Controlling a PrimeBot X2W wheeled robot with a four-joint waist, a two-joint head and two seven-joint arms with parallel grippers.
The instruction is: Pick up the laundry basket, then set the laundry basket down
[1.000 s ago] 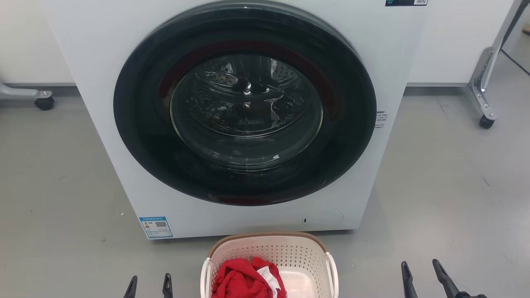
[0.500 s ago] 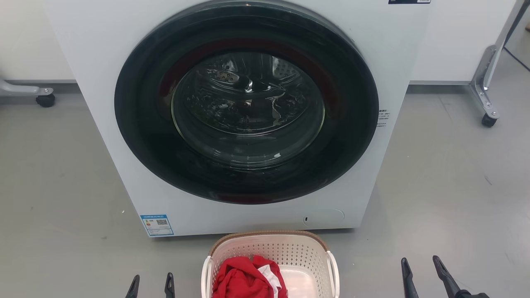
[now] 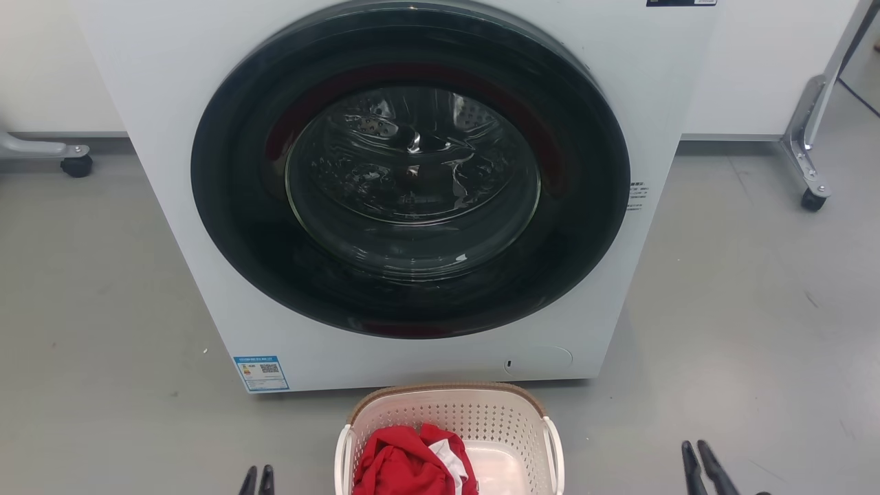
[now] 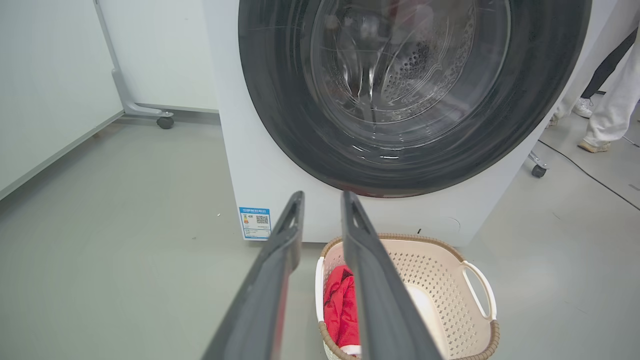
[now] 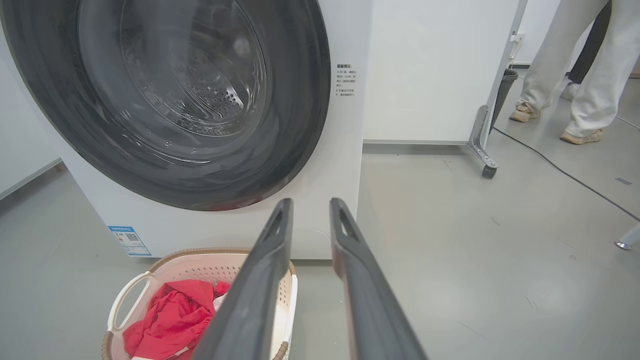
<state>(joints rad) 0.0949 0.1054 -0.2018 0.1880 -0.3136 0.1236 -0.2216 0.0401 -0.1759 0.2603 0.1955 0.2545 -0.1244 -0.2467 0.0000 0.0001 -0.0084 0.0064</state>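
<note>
grey floor (image 3: 722, 309) holds laundry basket (image 3: 450, 412)

A white front-loading washing machine (image 3: 412, 192) with a round dark glass door (image 3: 411, 172) stands on a smooth grey floor (image 3: 742, 295), a small blue label (image 3: 261, 373) at its lower left corner. Behind it run white panel walls (image 3: 749, 69) on grey metal legs with black castor wheels (image 3: 813, 199). A black cable (image 5: 565, 172) trails across the floor in the right wrist view, near a person's legs in pale trousers and beige shoes (image 5: 580, 135). The light is even and soft, with reflections in the door glass.
</note>
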